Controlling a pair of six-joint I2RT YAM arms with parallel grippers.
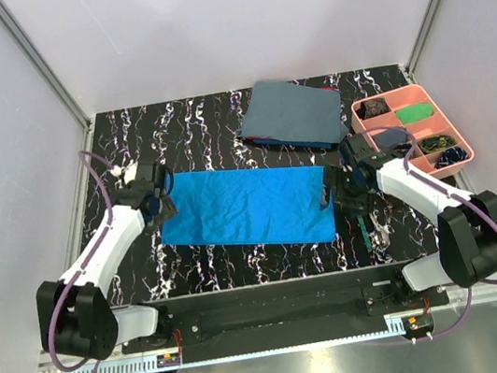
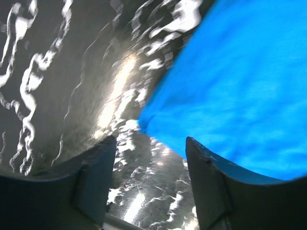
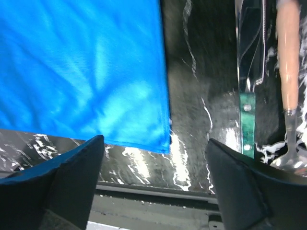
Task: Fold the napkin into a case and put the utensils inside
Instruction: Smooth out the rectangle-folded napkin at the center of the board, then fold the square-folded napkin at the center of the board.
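The bright blue napkin (image 1: 247, 207) lies flat on the table as a wide rectangle. My left gripper (image 1: 151, 198) hovers at its left edge, open and holding nothing. In the left wrist view the napkin's corner (image 2: 225, 91) lies just beyond the open gripper (image 2: 149, 143). My right gripper (image 1: 332, 188) is at the napkin's right edge, open and empty. In the right wrist view the napkin (image 3: 81, 72) ends in a corner ahead of the gripper (image 3: 153, 143). The utensils (image 1: 372, 228) lie right of the napkin: a green-handled piece (image 3: 247, 120) and a tan-handled one (image 3: 289, 62) with a silvery end.
A smaller dull grey-blue stack (image 1: 292, 113) lies at the back of the black marbled table (image 1: 191, 120). A pink compartment tray (image 1: 407, 97) with small items stands at the right rear. White walls enclose the table on three sides.
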